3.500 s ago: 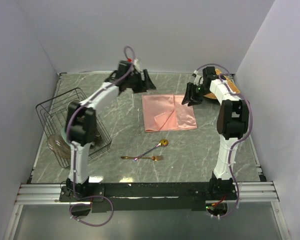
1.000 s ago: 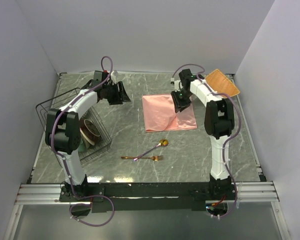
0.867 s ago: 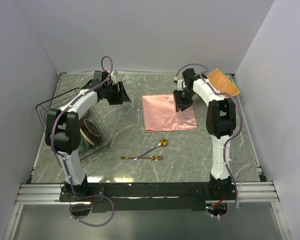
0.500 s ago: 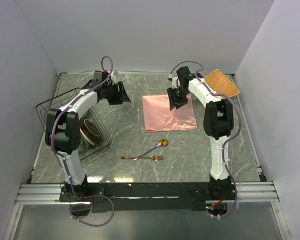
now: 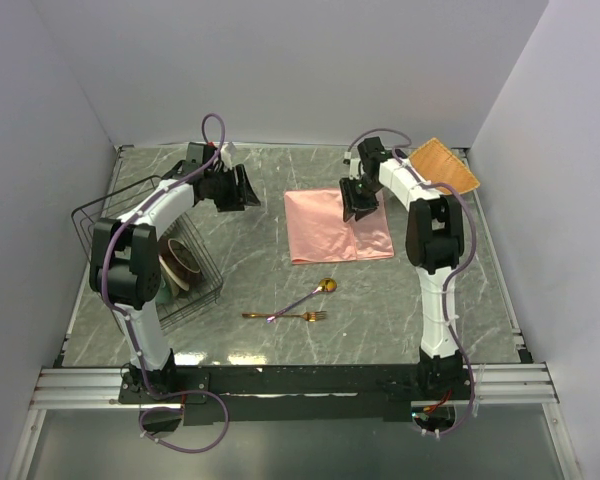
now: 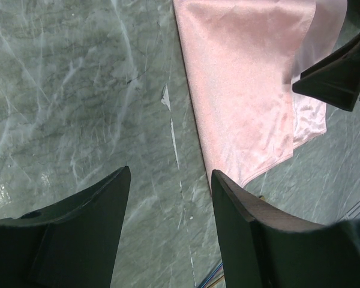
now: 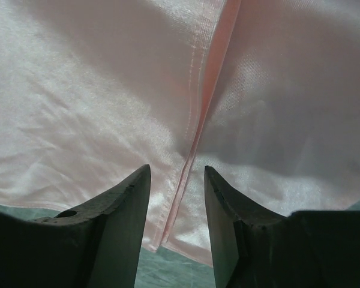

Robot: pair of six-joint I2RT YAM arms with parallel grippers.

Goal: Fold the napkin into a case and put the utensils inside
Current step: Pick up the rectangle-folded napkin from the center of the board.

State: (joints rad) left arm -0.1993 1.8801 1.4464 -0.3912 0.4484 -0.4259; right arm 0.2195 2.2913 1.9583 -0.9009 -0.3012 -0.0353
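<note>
The salmon-pink napkin (image 5: 335, 228) lies flat on the marble table, one side folded over the rest so a hemmed edge (image 7: 195, 144) runs down its middle. My right gripper (image 5: 358, 203) hangs open just over the napkin's far part, its two dark fingers (image 7: 117, 216) either side of that hem with nothing between them. Left of the napkin, my left gripper (image 5: 248, 190) stands open above bare table (image 6: 108, 108); the napkin (image 6: 246, 90) shows at that view's right. The gold spoon (image 5: 315, 293) and gold fork (image 5: 290, 316) lie crossed nearer the arms' bases.
A black wire rack (image 5: 145, 250) holding crockery stands at the left. An orange-tan woven mat (image 5: 443, 166) lies at the far right corner. White walls close the table on three sides.
The raised flap of the napkin has dropped flat. My right gripper let go of it, opened and shifted slightly back over the far part. The left arm has stayed still over the last second.
</note>
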